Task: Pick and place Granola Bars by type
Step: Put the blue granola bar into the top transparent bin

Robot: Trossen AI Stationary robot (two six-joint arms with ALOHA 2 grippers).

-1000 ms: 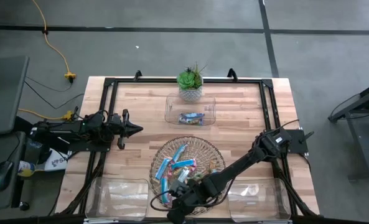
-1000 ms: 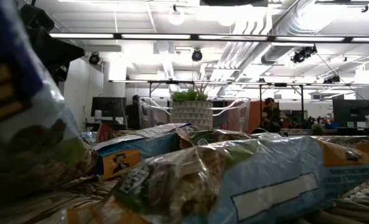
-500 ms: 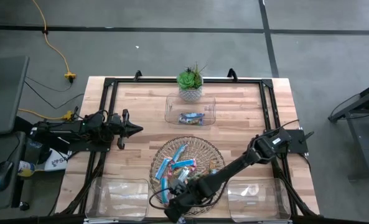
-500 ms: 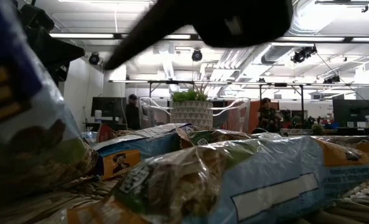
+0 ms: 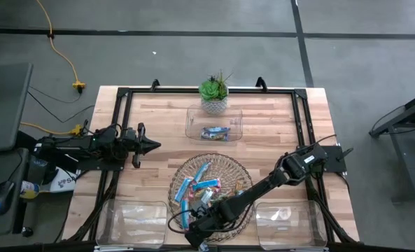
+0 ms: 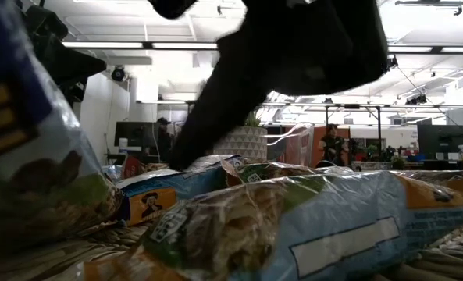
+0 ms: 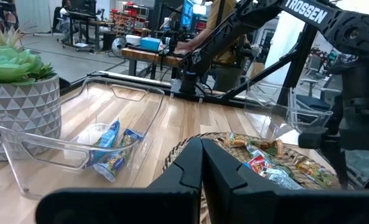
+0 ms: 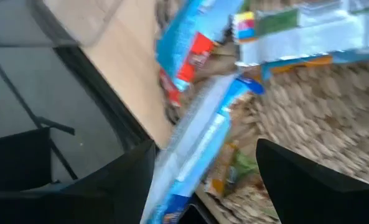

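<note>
Several granola bars (image 5: pixel 200 187) in blue, tan-green and silvery wrappers lie piled in a round wicker tray (image 5: pixel 236 171); they fill the low view close up (image 6: pixel 293 226). More bars (image 5: pixel 214 132) lie in the clear far bin. My right gripper (image 5: pixel 193 225) hangs open over the tray's near-left rim. In its wrist view the right gripper (image 8: pixel 203 158) has one finger on either side of a silvery-blue bar (image 8: pixel 200 134); I see no touch. My left gripper (image 5: pixel 151 145) waits shut at the table's left, also seen shut in its wrist view (image 7: pixel 201 163).
A potted succulent (image 5: pixel 213 94) stands at the far edge behind the far bin (image 5: pixel 193 126). Two clear bins sit at the near edge, left (image 5: pixel 134 222) and right (image 5: pixel 287 220) of the tray. A black frame (image 5: pixel 120 98) borders the table. People show far off in the room.
My right gripper has moved down over the tray's rim; in the low view its dark arm has dropped into the picture from above.
</note>
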